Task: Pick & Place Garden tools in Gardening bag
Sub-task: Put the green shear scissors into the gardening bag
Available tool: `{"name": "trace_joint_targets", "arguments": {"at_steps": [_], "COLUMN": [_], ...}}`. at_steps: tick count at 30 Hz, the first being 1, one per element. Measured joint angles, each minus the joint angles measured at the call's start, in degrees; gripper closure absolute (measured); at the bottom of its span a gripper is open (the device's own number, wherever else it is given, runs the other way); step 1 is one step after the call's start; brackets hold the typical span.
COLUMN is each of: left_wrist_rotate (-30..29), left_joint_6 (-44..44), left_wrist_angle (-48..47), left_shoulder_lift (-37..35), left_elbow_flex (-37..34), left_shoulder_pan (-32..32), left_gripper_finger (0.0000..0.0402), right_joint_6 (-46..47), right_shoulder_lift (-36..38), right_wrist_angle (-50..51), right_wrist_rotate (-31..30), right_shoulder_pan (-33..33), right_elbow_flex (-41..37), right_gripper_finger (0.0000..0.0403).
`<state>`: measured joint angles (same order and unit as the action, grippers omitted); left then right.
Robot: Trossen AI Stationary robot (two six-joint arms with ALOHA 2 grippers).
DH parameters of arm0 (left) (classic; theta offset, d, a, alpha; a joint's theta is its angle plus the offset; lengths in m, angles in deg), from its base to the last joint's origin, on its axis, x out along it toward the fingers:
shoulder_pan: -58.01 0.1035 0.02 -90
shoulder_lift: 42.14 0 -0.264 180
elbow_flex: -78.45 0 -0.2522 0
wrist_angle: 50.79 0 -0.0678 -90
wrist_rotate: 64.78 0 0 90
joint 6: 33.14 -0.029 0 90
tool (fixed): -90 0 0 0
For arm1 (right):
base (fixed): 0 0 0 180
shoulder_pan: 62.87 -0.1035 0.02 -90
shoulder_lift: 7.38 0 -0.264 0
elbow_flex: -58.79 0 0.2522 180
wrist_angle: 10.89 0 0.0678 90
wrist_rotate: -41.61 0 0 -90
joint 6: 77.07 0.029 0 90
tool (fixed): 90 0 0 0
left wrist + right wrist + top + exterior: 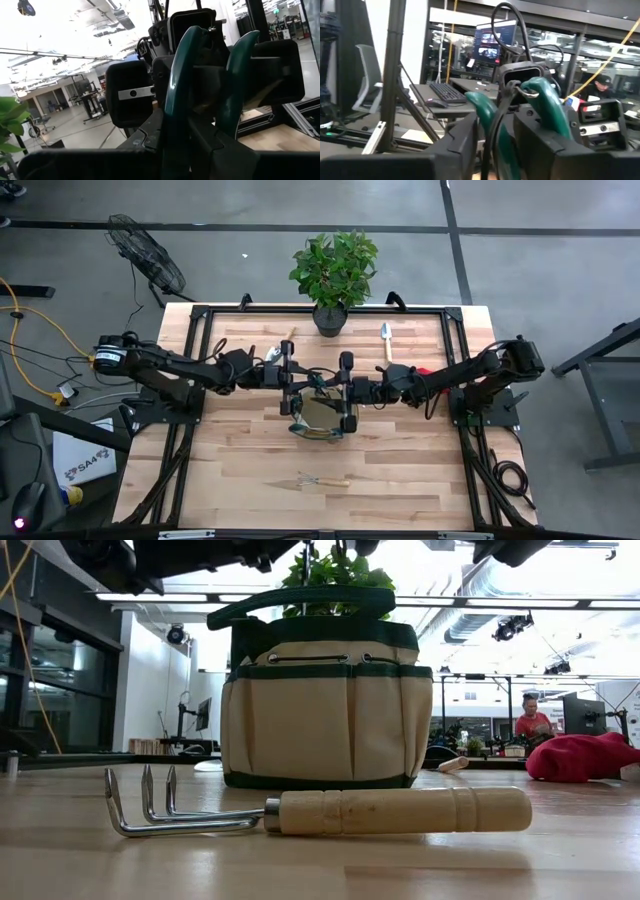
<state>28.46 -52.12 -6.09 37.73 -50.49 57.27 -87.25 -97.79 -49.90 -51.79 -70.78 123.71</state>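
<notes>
Wooden bench point(400, 470) carries the bag point(322, 412) at centre. Shears point(210, 85) are clamped by left pincer above it, right pincer still closing on them. Handing them over to the right pincer seems next.

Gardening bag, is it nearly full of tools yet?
Not nearly. I can't tell what's inside the round tan fabric bag. Left pincer grips green-handled pruning shears above it, right pincer alongside. Wooden-handled hand fork, metal trowel and red soft bundle wait on the wooden table.
</notes>
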Motion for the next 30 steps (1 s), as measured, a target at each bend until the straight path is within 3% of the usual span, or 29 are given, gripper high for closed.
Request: {"name": "trace_joint_targets", "arguments": {"at_steps": [9, 19, 30], "left_wrist_rotate": [-0.31, 0.82, -0.09], "left_joint_6": [1.41, 0.81, -2.38], "left_wrist_angle": [-0.49, -0.52, -6.28], "left_shoulder_lift": [0.00, -0.07, -2.51], "left_elbow_flex": [-0.02, -0.04, -0.04], "left_shoulder_pan": [0.02, -0.02, -0.02], "left_gripper_finger": [0.0352, 0.0275, 0.0264], "right_joint_6": [-0.39, 5.09, 4.70], "right_shoulder_lift": [0.04, 0.07, 0.63], "right_wrist_angle": [0.21, 0.74, 2.80], "right_wrist_rotate": [-2.49, -2.38, -5.09], "right_shoulder_pan": [0.00, 0.00, -0.10], "right_elbow_flex": [0.00, 0.02, 0.02], "right_gripper_finger": [0.0362, 0.0365, 0.0365]}}
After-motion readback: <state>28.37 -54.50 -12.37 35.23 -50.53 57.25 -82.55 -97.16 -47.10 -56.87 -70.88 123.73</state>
